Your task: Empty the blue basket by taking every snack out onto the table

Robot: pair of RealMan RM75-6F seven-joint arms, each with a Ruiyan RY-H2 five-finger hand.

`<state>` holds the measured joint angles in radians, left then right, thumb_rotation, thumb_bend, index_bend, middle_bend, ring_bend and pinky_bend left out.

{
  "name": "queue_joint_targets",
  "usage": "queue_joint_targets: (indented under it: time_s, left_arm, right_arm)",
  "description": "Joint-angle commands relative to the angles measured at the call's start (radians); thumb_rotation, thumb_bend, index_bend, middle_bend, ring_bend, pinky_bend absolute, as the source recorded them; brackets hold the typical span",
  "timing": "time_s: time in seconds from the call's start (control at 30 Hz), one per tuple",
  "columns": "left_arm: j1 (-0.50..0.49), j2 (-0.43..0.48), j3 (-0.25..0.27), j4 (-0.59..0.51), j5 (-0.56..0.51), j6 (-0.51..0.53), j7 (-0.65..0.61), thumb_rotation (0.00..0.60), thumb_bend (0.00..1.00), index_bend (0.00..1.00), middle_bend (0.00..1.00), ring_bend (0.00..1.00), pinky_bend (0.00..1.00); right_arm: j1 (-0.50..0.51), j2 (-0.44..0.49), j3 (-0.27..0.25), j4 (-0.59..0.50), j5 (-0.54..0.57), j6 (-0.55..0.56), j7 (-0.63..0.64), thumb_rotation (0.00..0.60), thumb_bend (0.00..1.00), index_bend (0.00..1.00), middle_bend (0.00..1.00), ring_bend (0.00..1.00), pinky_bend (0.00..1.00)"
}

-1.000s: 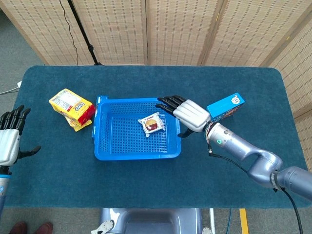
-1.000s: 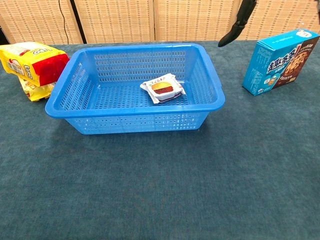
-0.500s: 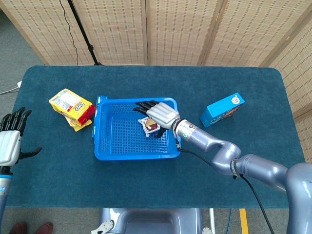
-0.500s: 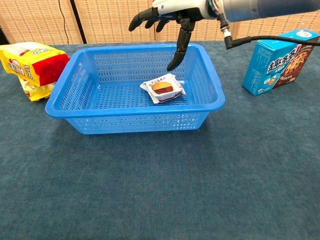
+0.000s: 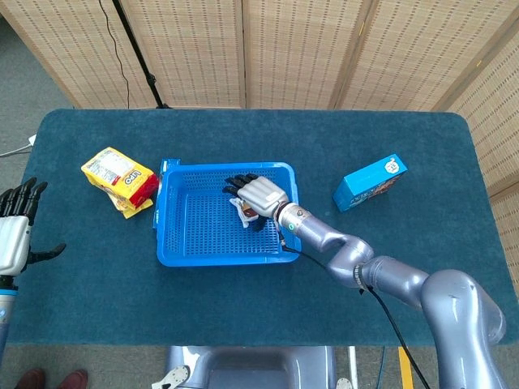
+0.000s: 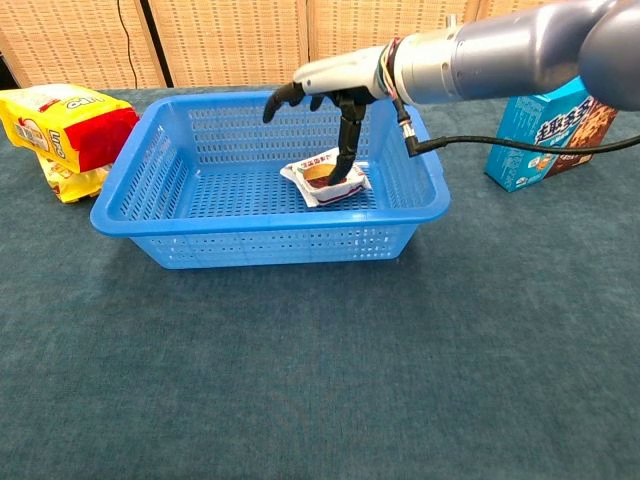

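Snack packet [image 6: 326,178] seen directly beneath right hand [image 6: 330,90] in blue basket [image 6: 150,215] — fingers spread, thumb tip touching wrapper, nothing gripped. Left hand [image 5: 15,231] spread — well apart.

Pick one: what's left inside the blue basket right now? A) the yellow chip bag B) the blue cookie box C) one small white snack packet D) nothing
C: a single small white snack packet lies on the floor of the blue basket, with the right hand reaching down onto it; the yellow bag and the blue box sit outside on the table.
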<state>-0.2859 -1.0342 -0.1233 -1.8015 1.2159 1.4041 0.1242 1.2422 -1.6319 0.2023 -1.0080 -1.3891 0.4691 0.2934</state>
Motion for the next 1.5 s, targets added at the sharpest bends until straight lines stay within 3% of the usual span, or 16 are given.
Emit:
queue_joint_targets:
  time_s: [0.03, 0.5, 0.7, 0.9, 1.0, 1.23, 1.5]
  left_arm:
    - [0.003, 0.001, -0.004, 0.003, -0.002, -0.004, -0.004, 0.6, 0.08, 0.0, 0.0, 0.0, 0.0]
    - [0.001, -0.007, -0.022, 0.015, -0.021, -0.033, 0.008, 0.6, 0.08, 0.0, 0.0, 0.0, 0.0]
    - [0.004, -0.007, -0.027, 0.019, -0.026, -0.039, 0.008, 0.6, 0.08, 0.0, 0.0, 0.0, 0.0]
    - [0.007, -0.006, -0.031, 0.019, -0.024, -0.044, 0.005, 0.6, 0.08, 0.0, 0.0, 0.0, 0.0]
    - [0.008, -0.005, -0.032, 0.02, -0.023, -0.048, 0.002, 0.6, 0.08, 0.0, 0.0, 0.0, 0.0]
    - [0.007, -0.001, -0.032, 0.018, -0.013, -0.062, -0.008, 0.6, 0.08, 0.0, 0.0, 0.0, 0.0]
    - [0.007, 0.009, -0.028, 0.019, 0.006, -0.083, -0.039, 0.6, 0.08, 0.0, 0.0, 0.0, 0.0]
  right_arm:
    - [0.015, -0.054, -0.016, 0.082, 0.013, -0.033, -0.003, 0.6, 0.0, 0.12, 0.05, 0.0, 0.11]
    - [0.034, -0.13, -0.042, 0.2, 0.0, -0.081, 0.014, 0.6, 0.0, 0.15, 0.09, 0.04, 0.14]
    - [0.039, -0.168, -0.047, 0.252, -0.011, -0.081, 0.03, 0.6, 0.0, 0.2, 0.19, 0.15, 0.27]
    - [0.034, -0.206, -0.048, 0.303, -0.017, -0.065, 0.057, 0.6, 0.0, 0.42, 0.42, 0.38, 0.45]
    - [0.027, -0.21, -0.05, 0.309, -0.026, -0.045, 0.072, 0.6, 0.02, 0.52, 0.5, 0.46, 0.48]
    - [0.01, -0.135, -0.031, 0.215, -0.039, 0.026, 0.098, 0.6, 0.12, 0.55, 0.52, 0.47, 0.48]
    - [-0.034, 0.058, 0.045, -0.044, 0.016, 0.131, 0.024, 0.6, 0.14, 0.56, 0.53, 0.47, 0.48]
